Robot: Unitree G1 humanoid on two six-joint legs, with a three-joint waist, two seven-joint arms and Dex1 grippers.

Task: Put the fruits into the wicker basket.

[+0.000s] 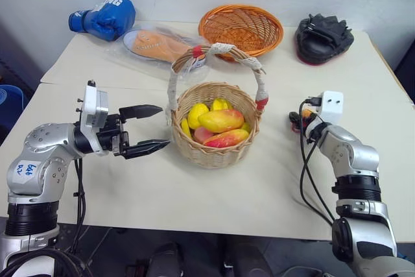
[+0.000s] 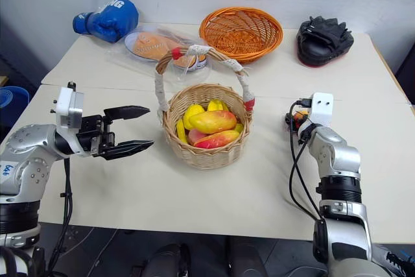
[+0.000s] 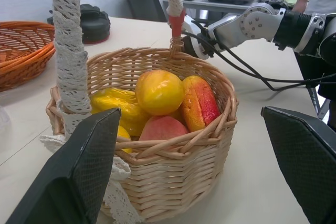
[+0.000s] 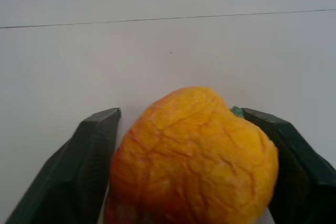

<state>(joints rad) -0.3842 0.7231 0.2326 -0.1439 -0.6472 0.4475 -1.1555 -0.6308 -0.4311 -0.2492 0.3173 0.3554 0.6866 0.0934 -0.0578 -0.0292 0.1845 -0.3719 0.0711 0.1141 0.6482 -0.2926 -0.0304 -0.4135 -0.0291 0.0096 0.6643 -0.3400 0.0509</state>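
The right gripper (image 4: 189, 166) sat at the right side of the pale tabletop (image 1: 194, 199), its two dark fingers (image 4: 86, 166) bracketing a small, rounded orange-yellow toy fruit with a wrinkled glossy skin (image 4: 194, 156). The fruit filled the space between the jaws, and each pad lay at or just beside its flank, but whether they had clamped down on it or merely framed it could not be told from the wrist view. The fruit appeared to rest on the table, well apart from the basket.

The left gripper (image 1: 144, 131) hung with its black fingers spread wide and nothing between them, pointing level at the side of the round light-tan wicker basket with the tall cloth-wrapped handle (image 1: 214, 154), close to its wall but not touching. Inside that basket lay a heap of glossy toy fruits (image 1: 217, 124): two long yellow-to-red mango shapes on top, yellow ones behind and a pink peach underneath.

At the back of the table stood a shallow orange woven bowl (image 1: 241, 27), a flat orange item in clear plastic (image 1: 155, 45), a blue boxing glove (image 1: 104, 17) and a black padded mitt (image 1: 323, 37).

By my reading, the step in hand was the pick of the last loose fruit. The next move would call for a firm closure on that round, slippery skin, then a lift high enough to clear the basket rim and a path that avoided the arched handle before release over the pile.
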